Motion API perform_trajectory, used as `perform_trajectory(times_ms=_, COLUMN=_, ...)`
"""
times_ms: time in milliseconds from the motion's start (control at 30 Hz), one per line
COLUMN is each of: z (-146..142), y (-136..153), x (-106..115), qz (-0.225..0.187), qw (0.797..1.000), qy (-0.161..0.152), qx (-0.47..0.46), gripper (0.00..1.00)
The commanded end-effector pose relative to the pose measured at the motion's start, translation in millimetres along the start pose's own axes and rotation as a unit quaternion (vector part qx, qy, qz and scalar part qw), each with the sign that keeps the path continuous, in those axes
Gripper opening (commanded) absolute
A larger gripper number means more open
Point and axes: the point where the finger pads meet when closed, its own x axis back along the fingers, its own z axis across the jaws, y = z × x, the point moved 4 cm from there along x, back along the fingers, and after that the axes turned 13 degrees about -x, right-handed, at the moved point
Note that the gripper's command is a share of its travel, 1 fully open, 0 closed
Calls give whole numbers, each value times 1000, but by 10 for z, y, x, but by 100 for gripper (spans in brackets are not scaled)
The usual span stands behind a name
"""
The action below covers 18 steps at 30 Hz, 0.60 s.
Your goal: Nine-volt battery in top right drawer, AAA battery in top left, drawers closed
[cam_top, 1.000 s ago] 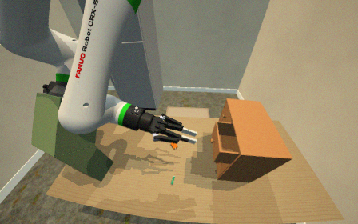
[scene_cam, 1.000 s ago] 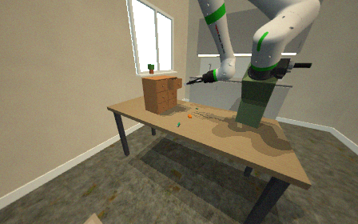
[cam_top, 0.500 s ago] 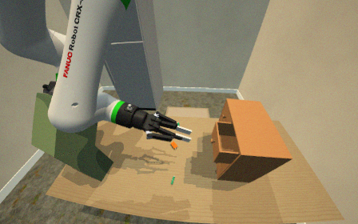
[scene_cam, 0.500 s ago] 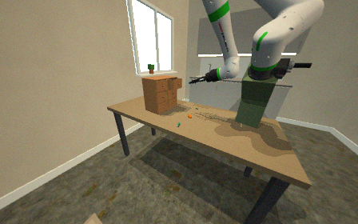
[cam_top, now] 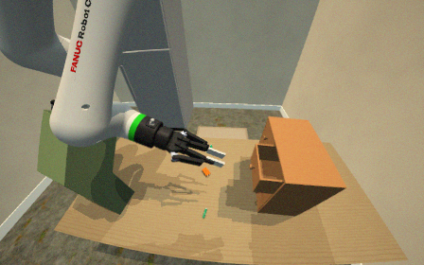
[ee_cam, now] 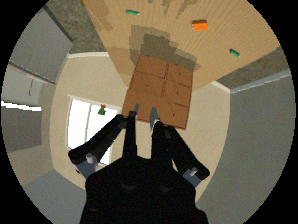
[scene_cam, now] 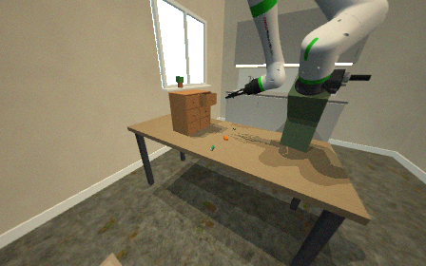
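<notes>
The small chest [cam_top: 309, 147] [scene_cam: 180, 114] [ee_cam: 178, 90] stands upright. Its right top drawer [cam_top: 271, 171] [scene_cam: 208, 99] [ee_cam: 145, 92] is pulled partway out, with nothing visible inside; the other drawers look pushed in. An orange boxy piece [cam_top: 206, 172] [scene_cam: 225, 138] [ee_cam: 200, 26], by its shape the nine-volt battery, lies on the table. One thin green piece [cam_top: 204, 213] [scene_cam: 234, 128] [ee_cam: 132, 12] and another green piece [scene_cam: 212, 148] [ee_cam: 235, 53] lie on either side of it; which is the AAA battery I cannot tell. My gripper [cam_top: 221, 159] [scene_cam: 227, 97] [ee_cam: 144, 110] is slightly open and empty, in front of the open drawer, apart from it.
The wooden table [cam_top: 156, 232] [scene_cam: 266, 163] carries the chest at one end and the green arm pedestal [cam_top: 87, 175] [scene_cam: 304, 116] at the other. Walls stand beyond the chest. A potted plant [scene_cam: 180, 81] [ee_cam: 102, 110] sits on the windowsill behind it.
</notes>
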Motion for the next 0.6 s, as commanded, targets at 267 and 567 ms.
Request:
perform_trajectory(times_ms=267, z=32, y=121, x=161, qz=77, qw=997, qy=-17, qx=-1, gripper=20)
perform_trajectory(times_ms=567, z=65, y=274, x=360, qz=173, qw=984, qy=-39, qx=-1, gripper=20)
